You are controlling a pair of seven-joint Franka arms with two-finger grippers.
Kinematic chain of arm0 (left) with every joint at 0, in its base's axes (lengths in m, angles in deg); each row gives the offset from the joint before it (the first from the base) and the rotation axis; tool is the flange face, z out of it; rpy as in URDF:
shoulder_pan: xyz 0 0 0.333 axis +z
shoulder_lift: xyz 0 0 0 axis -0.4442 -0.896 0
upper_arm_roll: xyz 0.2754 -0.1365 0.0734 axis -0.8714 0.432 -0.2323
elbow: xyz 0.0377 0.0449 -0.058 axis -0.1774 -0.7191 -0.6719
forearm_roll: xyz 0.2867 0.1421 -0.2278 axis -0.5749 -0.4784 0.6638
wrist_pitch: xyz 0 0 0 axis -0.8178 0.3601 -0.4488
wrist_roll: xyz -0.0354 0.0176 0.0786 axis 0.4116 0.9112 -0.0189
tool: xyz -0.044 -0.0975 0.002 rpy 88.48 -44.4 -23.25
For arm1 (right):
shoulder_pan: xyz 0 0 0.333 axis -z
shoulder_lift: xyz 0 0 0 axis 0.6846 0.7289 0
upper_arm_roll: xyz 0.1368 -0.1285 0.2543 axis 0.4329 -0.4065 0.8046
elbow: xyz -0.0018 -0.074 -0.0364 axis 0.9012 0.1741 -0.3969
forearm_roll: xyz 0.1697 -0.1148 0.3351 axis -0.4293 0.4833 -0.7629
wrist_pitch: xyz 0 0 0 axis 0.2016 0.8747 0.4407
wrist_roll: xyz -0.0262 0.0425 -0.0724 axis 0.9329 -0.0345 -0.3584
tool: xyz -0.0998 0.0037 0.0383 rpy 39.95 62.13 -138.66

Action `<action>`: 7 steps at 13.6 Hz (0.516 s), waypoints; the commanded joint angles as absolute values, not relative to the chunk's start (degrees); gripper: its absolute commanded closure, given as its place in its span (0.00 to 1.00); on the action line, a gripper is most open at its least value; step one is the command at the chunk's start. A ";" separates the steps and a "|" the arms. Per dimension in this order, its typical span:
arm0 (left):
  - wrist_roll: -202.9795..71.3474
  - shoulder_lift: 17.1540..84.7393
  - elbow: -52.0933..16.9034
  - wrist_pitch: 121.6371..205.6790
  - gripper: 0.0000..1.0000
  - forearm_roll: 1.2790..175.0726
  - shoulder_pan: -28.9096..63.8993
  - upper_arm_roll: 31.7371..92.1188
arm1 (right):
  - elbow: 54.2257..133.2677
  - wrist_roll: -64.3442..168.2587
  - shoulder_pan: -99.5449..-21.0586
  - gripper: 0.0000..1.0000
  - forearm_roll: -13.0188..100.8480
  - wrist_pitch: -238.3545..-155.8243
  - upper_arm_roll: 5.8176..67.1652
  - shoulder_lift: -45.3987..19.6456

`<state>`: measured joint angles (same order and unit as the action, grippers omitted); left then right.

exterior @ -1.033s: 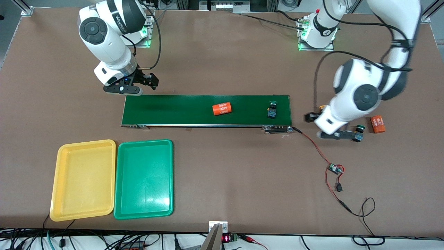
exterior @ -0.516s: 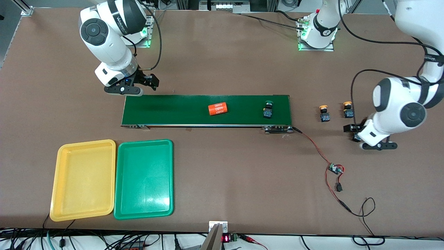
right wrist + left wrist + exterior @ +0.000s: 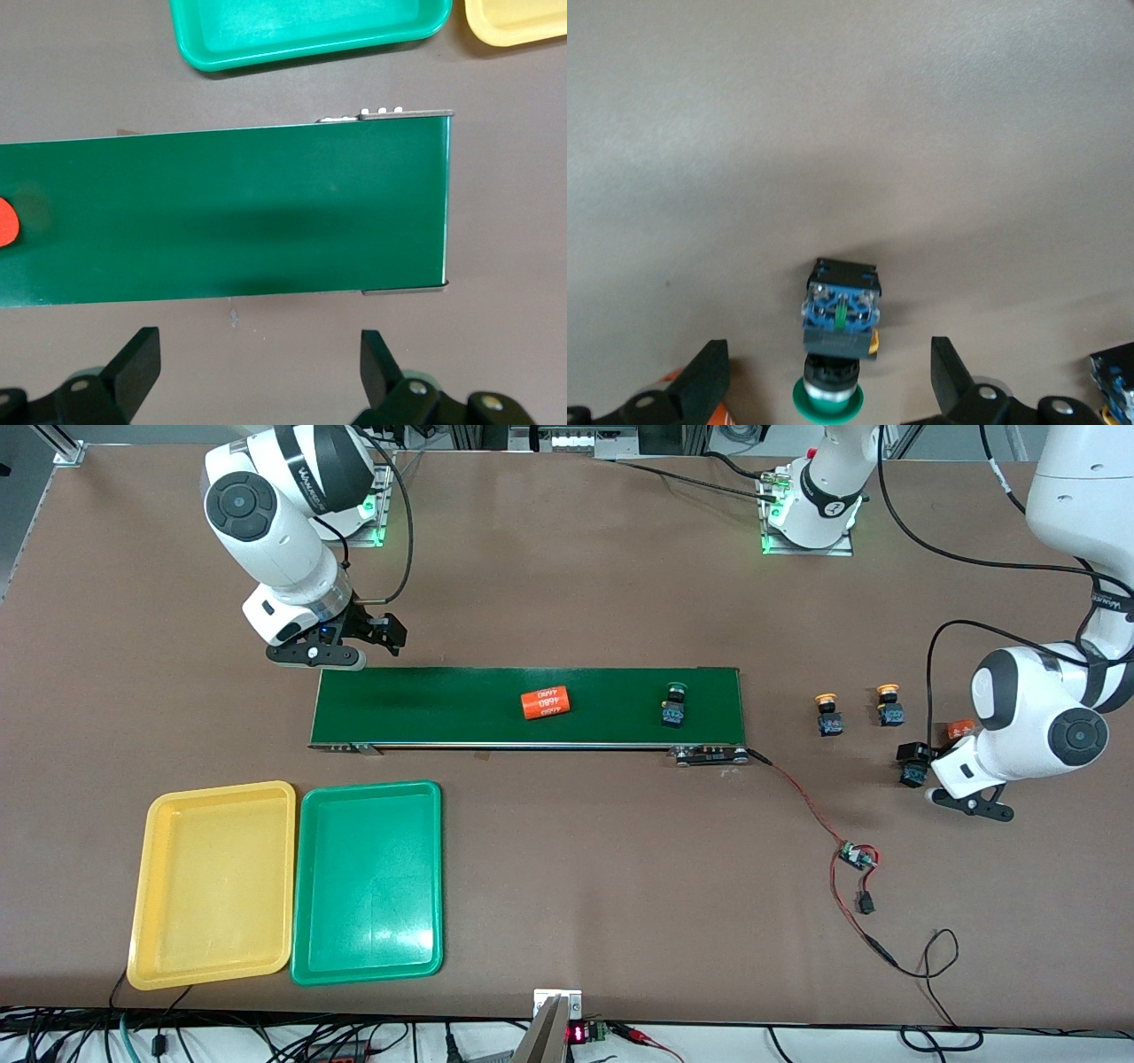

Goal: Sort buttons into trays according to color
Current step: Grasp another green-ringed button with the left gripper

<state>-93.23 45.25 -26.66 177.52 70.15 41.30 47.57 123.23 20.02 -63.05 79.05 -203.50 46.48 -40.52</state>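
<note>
Nearby, 1 orange cylinder (image 3: 544,703) lies on the conveyor belt (image 3: 425,708).

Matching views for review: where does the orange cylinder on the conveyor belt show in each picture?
Front view: orange cylinder lies mid-belt on the conveyor belt.
Left wrist view: not in it; the orange sliver at the edge is a different cylinder.
Right wrist view: only an orange edge at the frame border.
Shared landmark: the conveyor belt, front and right wrist views.

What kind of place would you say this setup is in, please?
Probably a robotics lab or test bench: a brown table carries a small green conveyor belt, exposed wiring with a bare circuit board, and sorting trays, with aluminium framing at the edges.
</note>
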 commanded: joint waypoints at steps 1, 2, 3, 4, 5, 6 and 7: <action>-98.01 43.52 -25.28 178.07 0.00 71.54 42.10 48.26 | 123.04 19.15 -63.59 0.00 79.00 -203.72 46.25 -40.38; -98.45 43.17 -25.28 178.07 0.00 71.54 42.10 48.26 | 122.96 19.15 -63.68 0.00 79.00 -203.72 46.25 -40.38; -98.81 43.08 -25.28 178.15 0.00 71.54 42.10 48.26 | 122.96 19.15 -63.59 0.00 79.00 -203.72 46.25 -40.38; -98.81 42.91 -25.28 178.24 0.00 71.54 42.10 48.26 | 122.96 19.15 -63.59 0.00 79.09 -203.81 46.25 -40.38; -98.81 42.56 -25.28 178.77 0.00 71.62 42.10 48.26 | 122.96 19.33 -63.42 0.00 79.09 -203.81 46.25 -40.47; -98.90 42.03 -25.28 179.29 0.00 72.23 42.10 48.26 | 122.87 19.50 -63.24 0.00 79.18 -203.81 46.16 -40.38; -98.81 41.94 -25.28 179.30 0.00 72.33 42.19 48.26 | 122.78 19.33 -63.33 0.00 79.35 -204.42 46.16 -39.77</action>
